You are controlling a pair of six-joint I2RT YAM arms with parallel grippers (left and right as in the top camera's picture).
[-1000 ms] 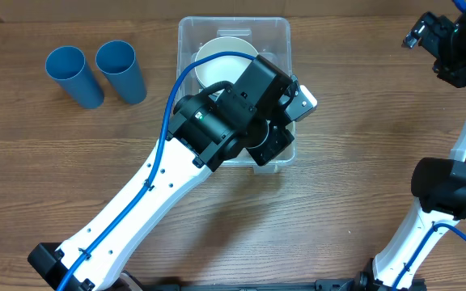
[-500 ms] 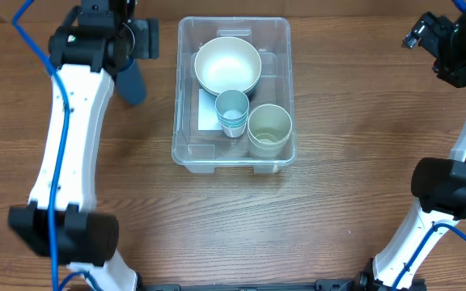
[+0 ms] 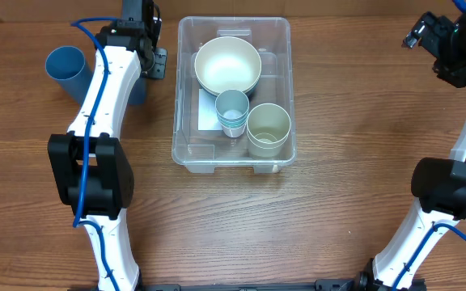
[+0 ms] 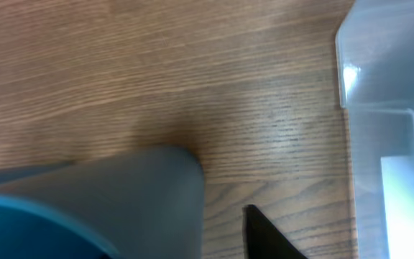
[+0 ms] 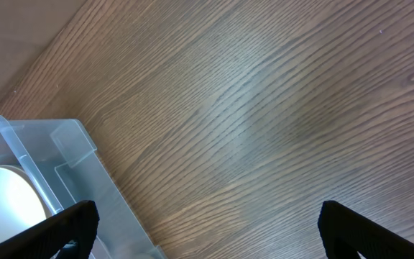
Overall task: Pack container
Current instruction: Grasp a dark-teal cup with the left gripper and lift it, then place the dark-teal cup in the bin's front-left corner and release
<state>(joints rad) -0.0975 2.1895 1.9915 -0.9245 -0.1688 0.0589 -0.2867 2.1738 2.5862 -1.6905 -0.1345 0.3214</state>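
At the middle of the brown wooden table (image 3: 338,202), toward its far edge, stands the large clear plastic rectangular container (image 3: 194,152), holding a round white bowl (image 3: 227,65), a pale blue cup (image 3: 232,109) and a cream cup (image 3: 269,128). Just left, the left gripper (image 3: 141,71) hangs over a blue plastic cup (image 4: 113,201); whether it grips cannot be told. Far right, the right gripper (image 5: 207,230) is spread wide.

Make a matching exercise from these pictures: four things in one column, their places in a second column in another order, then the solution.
1. white bowl
2. cream cup
3. light blue cup
4. dark blue cup

A. on the table, outside the container
B. container's near right corner
C. container's far end
D. container's middle

Pairs: 1-C, 2-B, 3-D, 4-A
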